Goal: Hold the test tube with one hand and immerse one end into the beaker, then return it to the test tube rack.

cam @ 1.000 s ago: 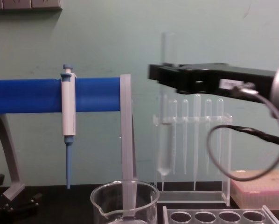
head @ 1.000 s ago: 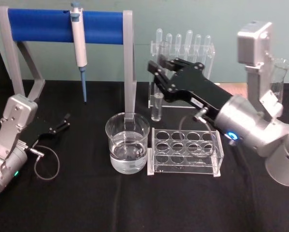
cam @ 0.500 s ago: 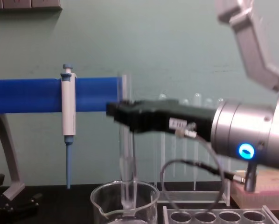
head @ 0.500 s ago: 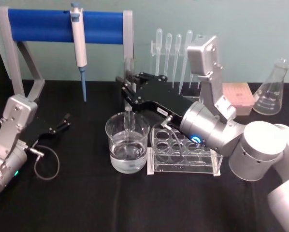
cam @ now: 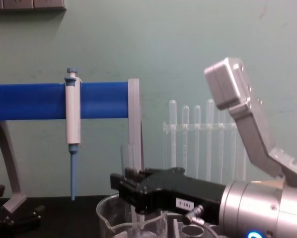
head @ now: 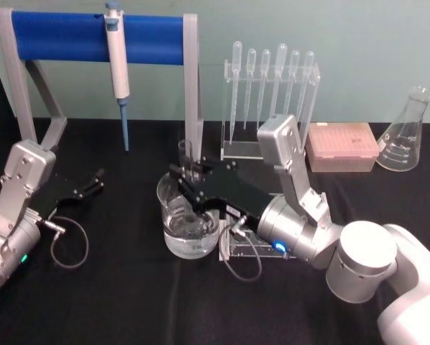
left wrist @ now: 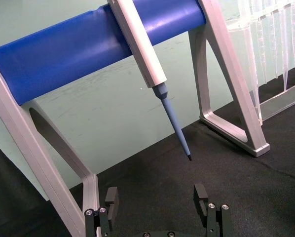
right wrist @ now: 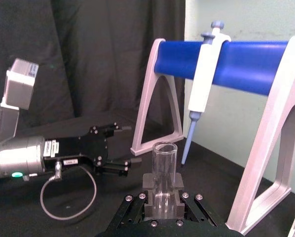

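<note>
On a black-draped table point(head: 129, 302), beneath a blue-barred stand point(head: 71, 37) on which a micropipette point(head: 116, 54) is hung, the dipping stage of the task is shown.

The right arm is reached across the middle of the table, and its right tool point(head: 188, 188) is set just over the rim of the beaker point(head: 188, 233). The left tool point(head: 93, 183) is parked at the table's left edge, well apart from the work; its fingers are seen spread and empty in the left wrist view.

The beaker is partly filled with clear liquid. Just beside it, on its right, the clear test tube rack point(head: 228, 250) is largely covered by the right arm. None of its holes that can be seen is occupied.

The test tube point(head: 188, 154) is clenched upright in the right tool, as is plain in the right wrist view, where the glass point(right wrist: 163, 170) is pinched between the two pads. Its open top is left standing above the fingers, while its lower end is sunk inside the beaker. Whether the tip is actually under the liquid cannot be made out, though from the tool's height at the rim it is judged to be so, or very nearly.

The pick-up is therefore counted as done and the immersion as reached or almost reached. The lift out of the beaker, the short carry to the rack, the seating in a hole and the release are judged to be left.
</note>
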